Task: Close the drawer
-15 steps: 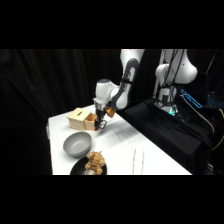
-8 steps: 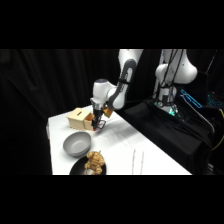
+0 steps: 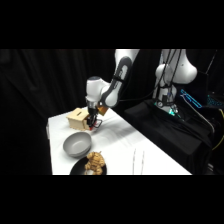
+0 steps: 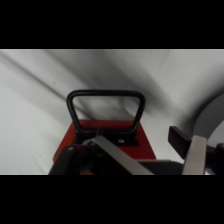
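Since a second ago the gripper (image 3: 92,122) has been carried left, against the drawer (image 3: 95,121) at the box (image 3: 77,118) on the desk (image 3: 120,145). The drawer's closing is judged nearly done. The jaws are wide open.

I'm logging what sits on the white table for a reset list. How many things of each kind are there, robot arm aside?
Wooden box with the drawer: 1
Grey bowl: 1
Black plate with brown food: 1
Pair of thin sticks: 1
Total: 4 things on the table. The gripper is down at the box's front.
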